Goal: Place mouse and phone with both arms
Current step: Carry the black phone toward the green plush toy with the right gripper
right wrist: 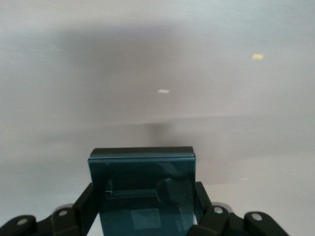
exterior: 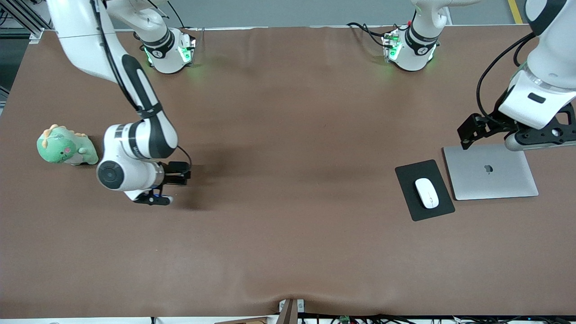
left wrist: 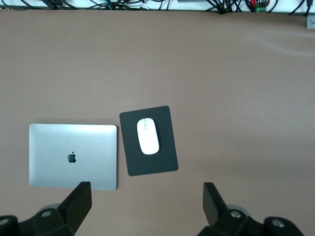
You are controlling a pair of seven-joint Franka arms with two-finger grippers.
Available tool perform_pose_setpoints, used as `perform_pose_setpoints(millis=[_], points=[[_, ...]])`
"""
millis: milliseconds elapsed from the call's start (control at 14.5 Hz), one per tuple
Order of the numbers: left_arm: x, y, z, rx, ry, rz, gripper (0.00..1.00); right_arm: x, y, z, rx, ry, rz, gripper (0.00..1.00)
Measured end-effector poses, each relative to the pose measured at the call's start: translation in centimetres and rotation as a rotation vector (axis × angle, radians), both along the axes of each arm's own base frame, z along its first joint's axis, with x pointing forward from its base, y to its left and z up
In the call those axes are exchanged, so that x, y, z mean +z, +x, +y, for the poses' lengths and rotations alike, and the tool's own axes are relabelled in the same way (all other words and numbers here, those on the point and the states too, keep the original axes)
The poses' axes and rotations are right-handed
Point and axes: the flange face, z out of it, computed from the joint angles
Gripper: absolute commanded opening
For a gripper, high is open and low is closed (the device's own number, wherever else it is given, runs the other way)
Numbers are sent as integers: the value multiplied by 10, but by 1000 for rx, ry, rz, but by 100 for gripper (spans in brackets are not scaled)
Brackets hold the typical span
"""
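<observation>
Brown table (exterior: 288, 225), sparse. Phone (right wrist: 142, 191) is clamped in the right gripper (exterior: 168, 186), low over bare table near the green plush toy (exterior: 66, 146). Mouse (exterior: 426, 192) already sits on the mouse pad (exterior: 407, 180) beside the laptop (exterior: 495, 180). Left gripper (left wrist: 147, 206) hangs spread and empty above them, waiting. Phone step in hand; next likely needs lowering it flat, then letting go.
</observation>
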Motion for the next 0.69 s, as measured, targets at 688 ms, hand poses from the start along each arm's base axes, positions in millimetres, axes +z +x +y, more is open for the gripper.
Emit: perform_pose_setpoints(millis=[688], points=[[4,-20,33,-47,-14,20,100,-19,-41,-114,61,-12,-7,0]])
